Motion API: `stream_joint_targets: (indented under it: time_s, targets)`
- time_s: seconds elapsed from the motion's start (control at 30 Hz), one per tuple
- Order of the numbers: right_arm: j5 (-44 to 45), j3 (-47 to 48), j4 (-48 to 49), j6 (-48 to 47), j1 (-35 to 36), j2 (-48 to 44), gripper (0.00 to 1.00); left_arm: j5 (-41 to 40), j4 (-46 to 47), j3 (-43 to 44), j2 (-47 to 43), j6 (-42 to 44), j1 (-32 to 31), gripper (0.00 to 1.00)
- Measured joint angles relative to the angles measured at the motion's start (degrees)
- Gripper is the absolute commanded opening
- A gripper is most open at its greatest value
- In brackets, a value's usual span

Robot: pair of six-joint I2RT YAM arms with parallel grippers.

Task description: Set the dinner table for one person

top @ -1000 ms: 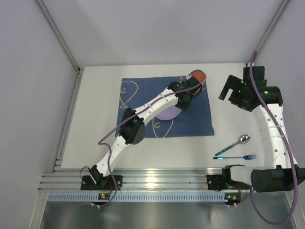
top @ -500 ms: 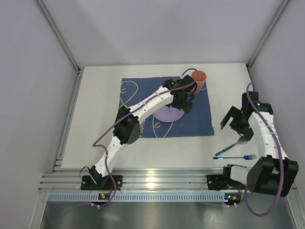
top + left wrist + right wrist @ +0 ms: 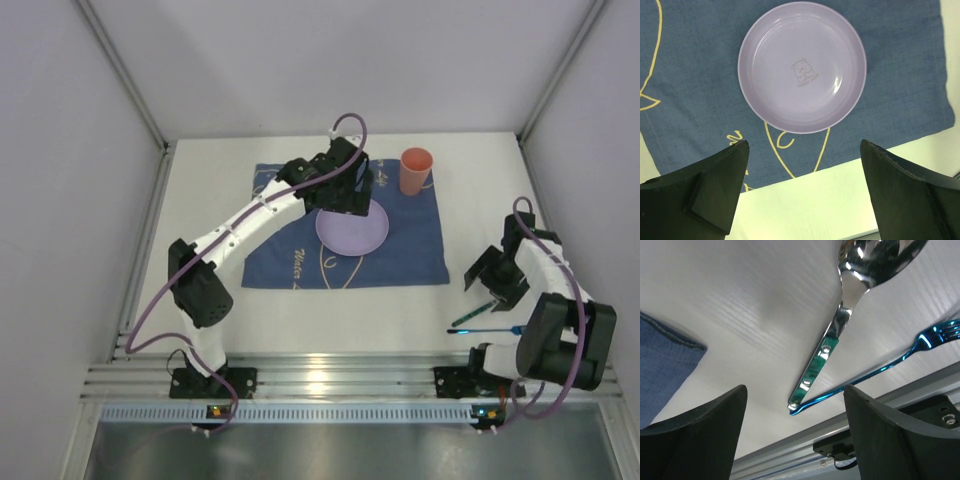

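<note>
Right gripper (image 3: pixel 792 390) spread above spoon (image 3: pixel 832 345), bowl pointing far-right.

- The plate (image 3: pixel 802 67) has a small bear emblem at its centre, with a line of lettering beneath it too small to read.
- The cloth (image 3: pixel 415 245) bears yellow script, illegible.

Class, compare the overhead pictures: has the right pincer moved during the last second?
Yes. The right pincer has come down the picture, from level with the orange cup to just above the spoon.
</note>
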Motion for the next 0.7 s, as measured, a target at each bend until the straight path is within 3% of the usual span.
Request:
stream_joint_targets:
  time_s: [0.27, 0.43, 0.7]
  targets:
    - [4.0, 0.3, 6.0, 0.8, 0.0, 10.9, 0.48, -1.1, 0.3, -7.3, -1.2, 0.0, 2.3, 0.97]
    - [7.0, 0.7, 4.5, 0.3, 0.0, 12.7, 0.00, -1.8, 0.3, -10.7, -4.3, 0.0, 5.0, 0.98]
    - [6.5, 4.1, 2.4, 0.2, 0.0, 14.8, 0.00, -1.8, 0.5, -13.4, -8.5, 0.0, 8.6, 0.97]
